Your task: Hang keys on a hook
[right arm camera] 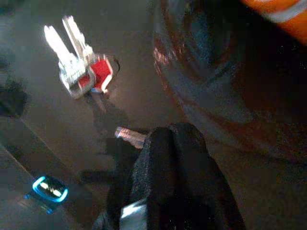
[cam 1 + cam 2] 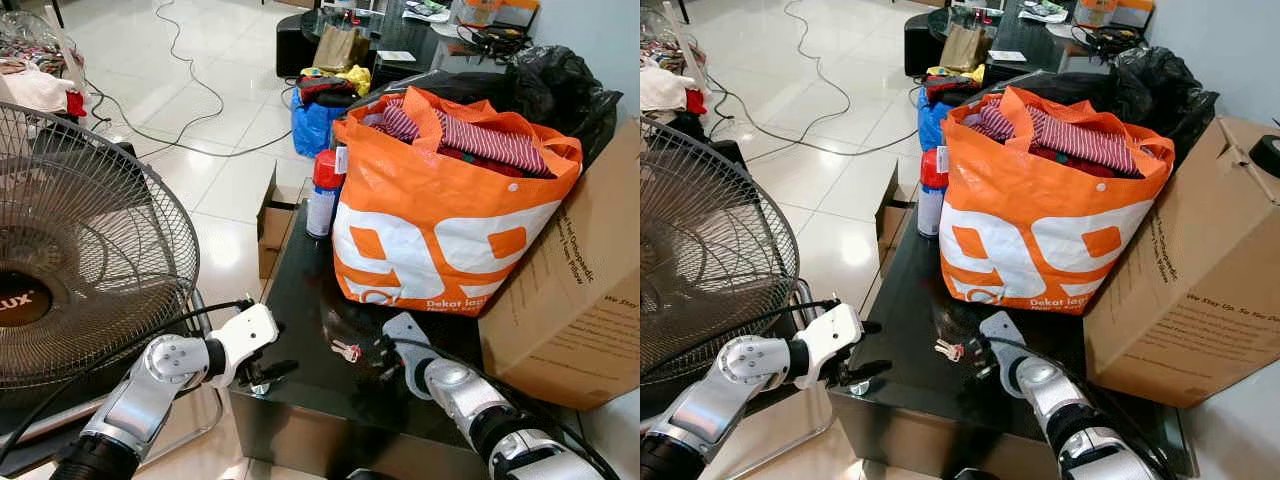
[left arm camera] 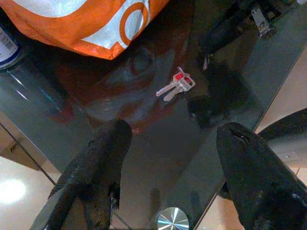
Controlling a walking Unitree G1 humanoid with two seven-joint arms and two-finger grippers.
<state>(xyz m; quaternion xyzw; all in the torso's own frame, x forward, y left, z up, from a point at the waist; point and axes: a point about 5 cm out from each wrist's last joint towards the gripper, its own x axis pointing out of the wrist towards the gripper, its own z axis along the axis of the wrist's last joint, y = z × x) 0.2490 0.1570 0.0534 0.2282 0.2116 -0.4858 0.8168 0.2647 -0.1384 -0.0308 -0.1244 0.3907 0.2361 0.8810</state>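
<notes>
A small bunch of silver keys with a red tag lies flat on the black glass table, near its front edge. My right gripper is low above the glass just right of the keys. Its dark fingers look pressed together, and a small silver bit shows at their tip; I cannot tell what it is. My left gripper hovers at the table's front left corner, short of the keys. It stands open with nothing between its fingers.
An orange shopping bag full of clothes stands behind the keys. A large cardboard box is at the right and a spray can at the back left. A standing fan is close on the left. Cables cross the tiled floor.
</notes>
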